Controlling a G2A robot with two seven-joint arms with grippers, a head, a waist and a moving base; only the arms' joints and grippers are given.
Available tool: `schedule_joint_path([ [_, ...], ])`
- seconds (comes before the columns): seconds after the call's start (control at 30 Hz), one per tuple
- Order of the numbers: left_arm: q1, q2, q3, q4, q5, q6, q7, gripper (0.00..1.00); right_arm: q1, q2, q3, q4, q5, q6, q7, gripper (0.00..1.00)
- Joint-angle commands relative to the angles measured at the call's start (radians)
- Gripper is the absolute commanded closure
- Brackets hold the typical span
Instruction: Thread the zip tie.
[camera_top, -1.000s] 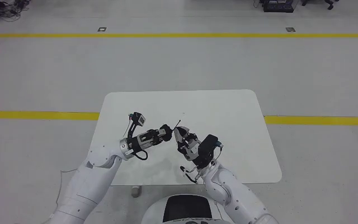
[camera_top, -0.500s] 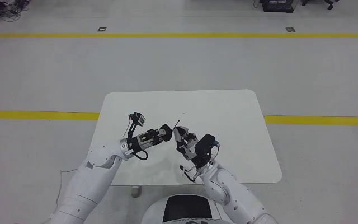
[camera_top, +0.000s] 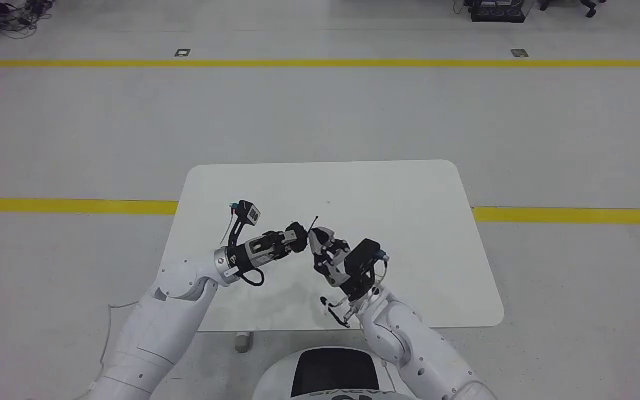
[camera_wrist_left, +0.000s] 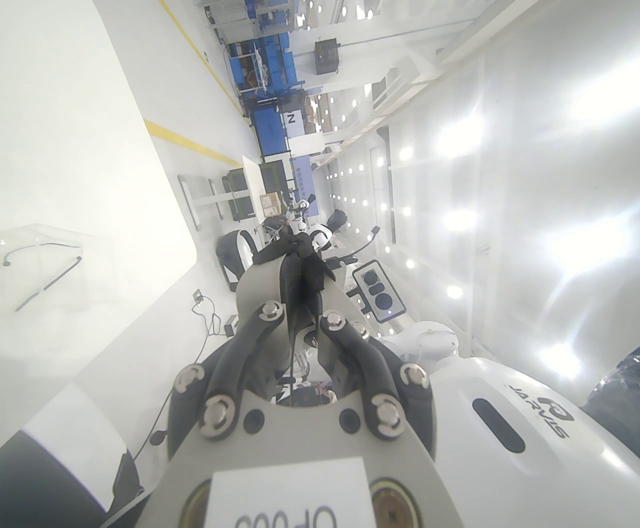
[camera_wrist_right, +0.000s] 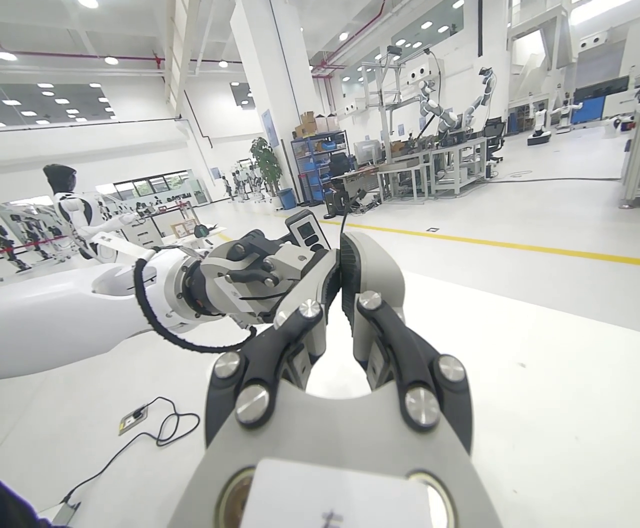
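Note:
Both arms meet in the air over the front middle of the white table (camera_top: 420, 190). The zip tie (camera_top: 314, 223) is a thin black strand standing up from between the two grippers. My right gripper (camera_top: 319, 240) is shut on it; in the right wrist view the strand (camera_wrist_right: 344, 220) sticks out past the closed fingertips of the right gripper (camera_wrist_right: 341, 250). My left gripper (camera_top: 297, 236) faces it tip to tip and is shut on the zip tie's other part, which lies dark between the closed fingers of the left gripper (camera_wrist_left: 300, 270). The left arm's wrist (camera_wrist_right: 200, 285) sits just beyond.
The table's far edge (camera_top: 325, 163) and right side (camera_top: 470, 250) lie beyond the grippers. A yellow floor line (camera_top: 90, 206) runs behind the table. A cable lies on the floor (camera_wrist_right: 165, 425) below.
My right arm has edged a little to the left, toward the left gripper. The left arm has held still, and both grippers stay shut.

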Motion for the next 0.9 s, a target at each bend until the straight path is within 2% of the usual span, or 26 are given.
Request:
schedule_joint_path([
  [0.0, 0.000, 0.000, 0.000, 0.000, 0.000, 0.000, 0.000, 1.00, -0.003, 0.000, 0.003, -0.002, 0.006, 0.009, -0.006, 0.00],
  [0.27, 0.000, 0.000, 0.000, 0.000, 0.000, 0.000, 0.000, 1.00, -0.040, 0.017, 0.062, 0.022, -0.065, 0.021, -0.081, 0.00],
  [0.53, 0.000, 0.000, 0.000, 0.000, 0.000, 0.000, 0.000, 1.00, -0.040, 0.017, 0.062, 0.022, -0.065, 0.021, -0.081, 0.00],
  [0.57, 0.001, -0.001, 0.001, 0.001, -0.019, 0.015, 0.021, 1.00, -0.040, 0.017, 0.062, 0.022, -0.065, 0.021, -0.081, 0.00],
  [0.67, 0.005, -0.004, -0.017, -0.005, -0.178, 0.094, 0.040, 1.00, -0.028, 0.026, 0.071, 0.012, -0.214, 0.045, -0.093, 0.00],
  [0.73, 0.011, -0.004, -0.034, -0.008, -0.303, 0.156, 0.024, 1.00, -0.031, 0.033, 0.080, 0.009, -0.275, 0.037, -0.118, 0.00],
  [0.8, 0.018, -0.004, -0.044, -0.010, -0.389, 0.203, 0.003, 1.00, -0.031, 0.040, 0.089, 0.007, -0.323, 0.027, -0.125, 0.00],
  [0.87, 0.027, -0.006, -0.048, -0.009, -0.505, 0.279, -0.023, 1.00, -0.028, 0.047, 0.099, 0.005, -0.356, 0.009, -0.120, 0.00],
])
